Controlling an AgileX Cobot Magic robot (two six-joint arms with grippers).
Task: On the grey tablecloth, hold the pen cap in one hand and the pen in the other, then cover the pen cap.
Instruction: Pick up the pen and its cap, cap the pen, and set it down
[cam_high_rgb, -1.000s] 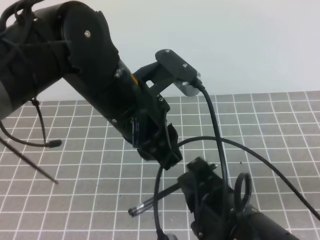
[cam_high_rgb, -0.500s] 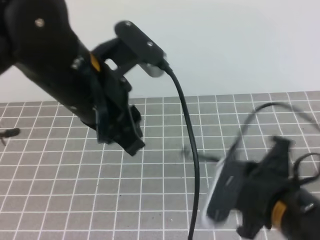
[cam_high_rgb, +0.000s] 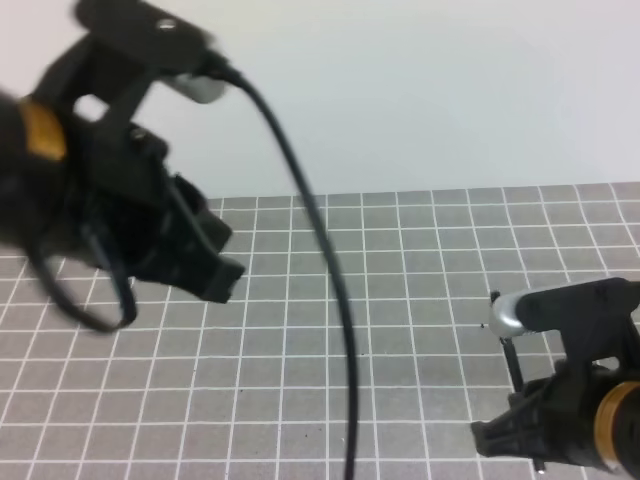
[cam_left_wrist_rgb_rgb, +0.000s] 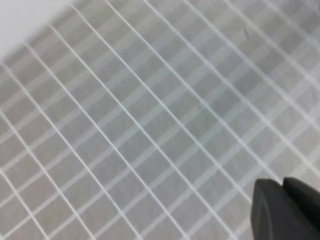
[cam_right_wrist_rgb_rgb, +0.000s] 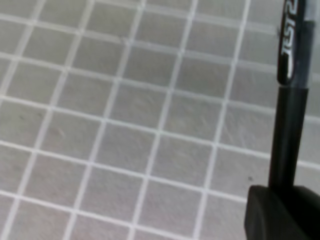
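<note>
With the cap (cam_right_wrist_rgb_rgb: 294, 42) seated on the pen (cam_right_wrist_rgb_rgb: 286, 140), the right pincer (cam_right_wrist_rgb_rgb: 280, 212) grips the capped pen above the grey tablecloth (cam_high_rgb: 400, 300) while the left pincer (cam_left_wrist_rgb_rgb: 285, 210), shut and empty, hangs apart, apparently finished.

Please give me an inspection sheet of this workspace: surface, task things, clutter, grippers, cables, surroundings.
Surface: the grey tablecloth with a white grid lies flat; a few tiny dark specks.
Job's things: the pen stands out of the right gripper, with a capped-looking printed end away from the jaws; no separate pen cap seen.
Clutter: nothing seen.
Grippers: the left gripper is shut and holds nothing visible, raised over the cloth; the right gripper is shut on the pen.
Cables: a black cable hangs from the left wrist camera across the middle of the high view.
Surroundings: a plain pale wall behind the cloth.
</note>
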